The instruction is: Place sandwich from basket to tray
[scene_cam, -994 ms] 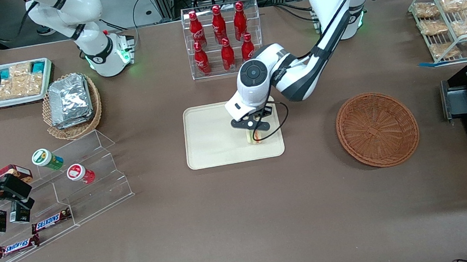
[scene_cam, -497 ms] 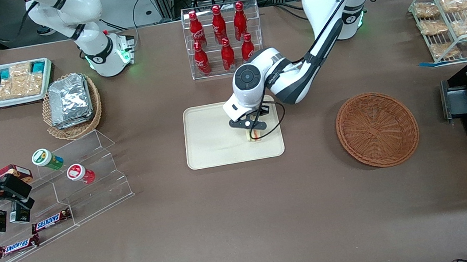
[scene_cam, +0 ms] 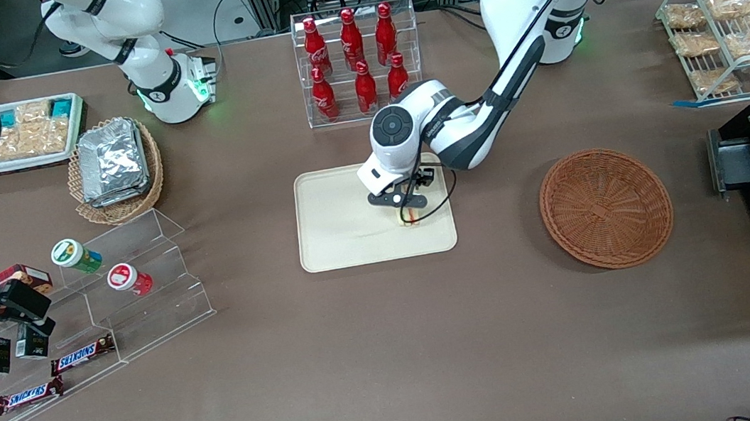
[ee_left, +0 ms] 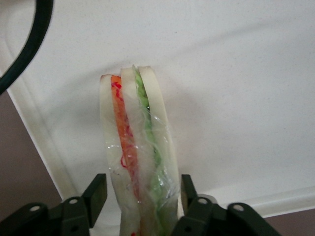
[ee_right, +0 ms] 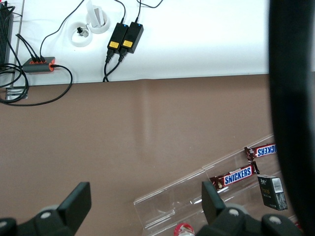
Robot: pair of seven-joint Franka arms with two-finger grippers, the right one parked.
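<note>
Now that I've eased off, the gripper (ee_left: 139,196) is sitting with fingers apart beside the sandwich (ee_left: 138,157), which is standing on the tray (scene_cam: 342,236), basket (scene_cam: 606,207) emptied, so basically done.

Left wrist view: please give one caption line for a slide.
Gripper fingers open beside the sandwich standing on the tray.

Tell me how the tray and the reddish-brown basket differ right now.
The tray is flat, rectangular and cream, while the basket is round, woven and reddish-brown. The tray carries the sandwich, standing on edge a little right of its centre, with the gripper open around it; the basket holds nothing visible. The tray lies under the arm, the basket to the tray's right. Both rest on the brown table.
</note>
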